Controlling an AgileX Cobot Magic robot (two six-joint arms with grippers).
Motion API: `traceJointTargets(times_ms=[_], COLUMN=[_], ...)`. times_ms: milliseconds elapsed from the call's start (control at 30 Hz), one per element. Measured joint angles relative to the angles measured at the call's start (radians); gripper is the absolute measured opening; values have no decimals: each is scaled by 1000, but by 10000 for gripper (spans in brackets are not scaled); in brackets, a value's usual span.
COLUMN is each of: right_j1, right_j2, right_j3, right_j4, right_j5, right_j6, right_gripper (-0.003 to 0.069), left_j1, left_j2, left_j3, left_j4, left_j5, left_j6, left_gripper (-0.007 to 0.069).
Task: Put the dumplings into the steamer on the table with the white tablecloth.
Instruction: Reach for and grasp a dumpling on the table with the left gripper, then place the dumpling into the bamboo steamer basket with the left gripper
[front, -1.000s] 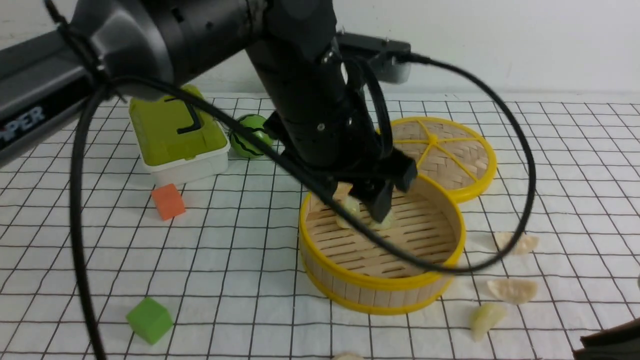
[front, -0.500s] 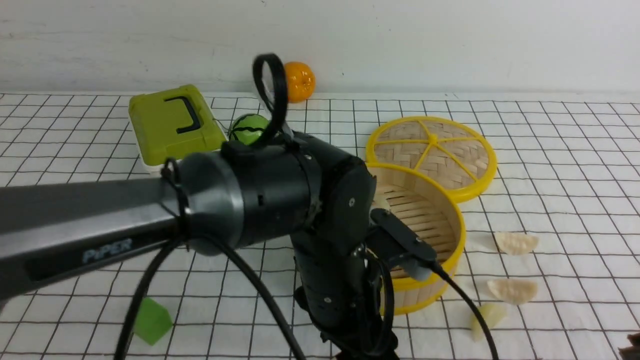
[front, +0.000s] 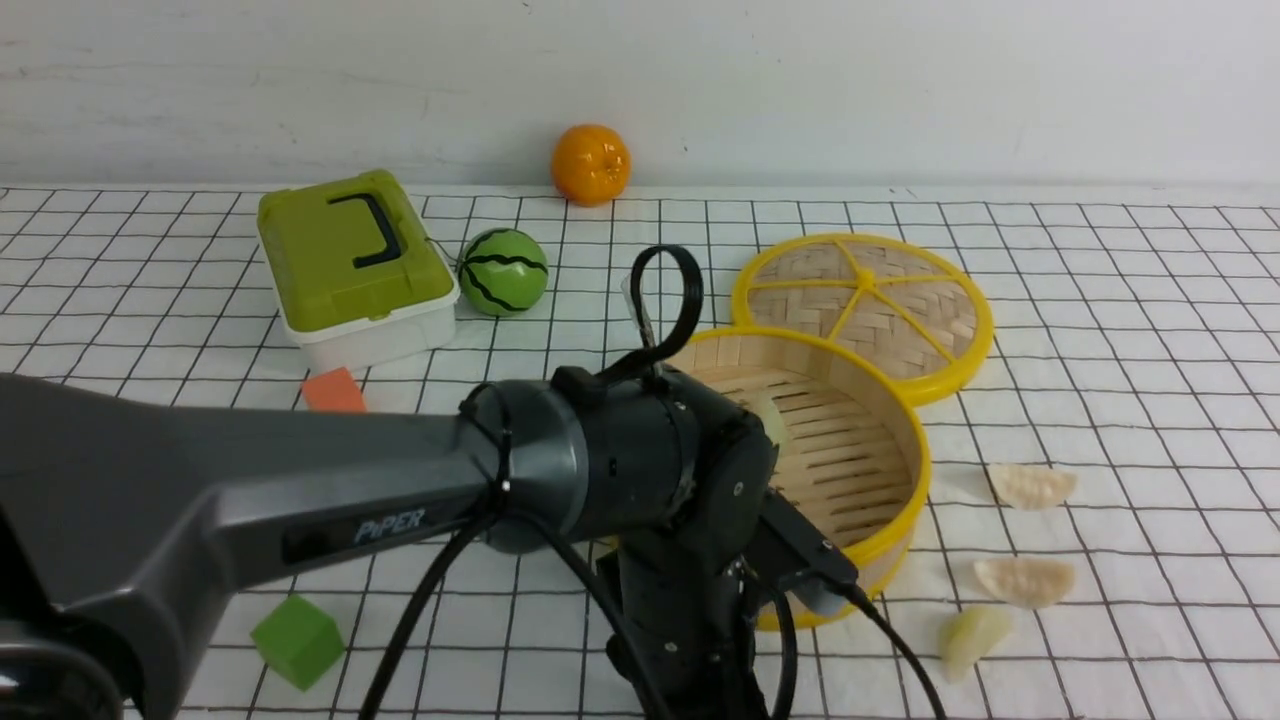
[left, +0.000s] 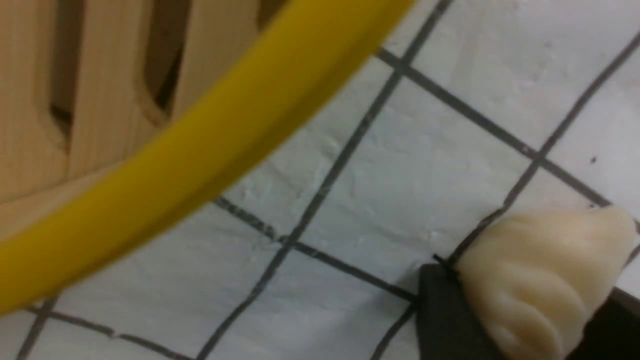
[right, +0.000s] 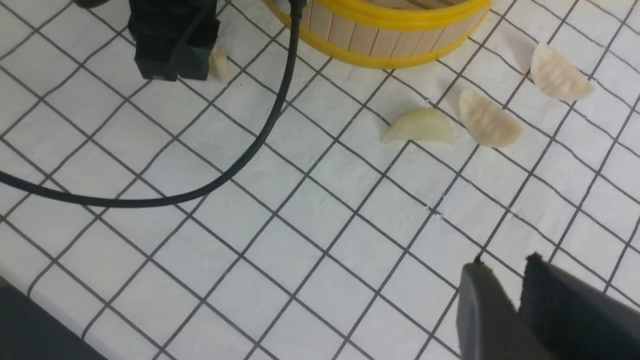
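Left gripper (left: 530, 305), gone from the steamer (front: 922, 470), now straddles a dumpling (left: 542, 280) on the tablecloth (left: 400, 165); clamping cannot be told; next transfer apparently beginning.

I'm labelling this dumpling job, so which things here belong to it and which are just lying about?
Belong: steamer; a dumpling inside it; three dumplings on the tablecloth to its right; another dumpling at the left claw.

Lying about: woven lid, green box, watermelon toy, orange, orange cube, green cube.
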Motion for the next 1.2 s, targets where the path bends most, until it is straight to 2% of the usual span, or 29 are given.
traceJointTargets(times_ms=[67, 167, 300, 367, 500, 667, 767, 800, 867, 967, 1133, 1200], right_j1=[0, 0, 0, 0, 0, 0, 0, 0, 0, 0, 0, 0], right_j2=[-1, -1, -1, -1, -1, -1, -1, -1, -2, -2, -2, -2], right_j3=[0, 0, 0, 0, 0, 0, 0, 0, 0, 0, 0, 0], right_j4=[0, 0, 0, 0, 0, 0, 0, 0, 0, 0, 0, 0], right_j5=[1, 4, -3, -15, -33, -36, -29, -29, 4, 37, 79, 80], right_j6=[0, 0, 0, 0, 0, 5, 31, 35, 58, 66, 72, 72], right_gripper=[129, 130, 132, 135, 137, 144, 146, 146, 149, 150, 155, 157], left_j1=[0, 0, 0, 0, 0, 0, -1, -1, 6, 21, 53, 60], left_j2=[0, -9, -37, -42, -7, 154, 264, 270, 344, 379, 399, 407], left_j3=[-7, -83, -236, -381, -535, -743, -827, -831, -872, -887, -888, -888], left_j4=[10, 41, 50, 50, 52, 70, 149, 156, 243, 282, 249, 206], left_j5=[12, 78, 124, 128, 118, 100, 84, 84, 82, 79, 49, 29], left_j6=[-15, -77, -187, -269, -352, -457, -558, -558, -669, -740, -763, -756], left_gripper=[186, 202, 202, 202, 202, 202, 202, 202, 202, 202, 203, 239])
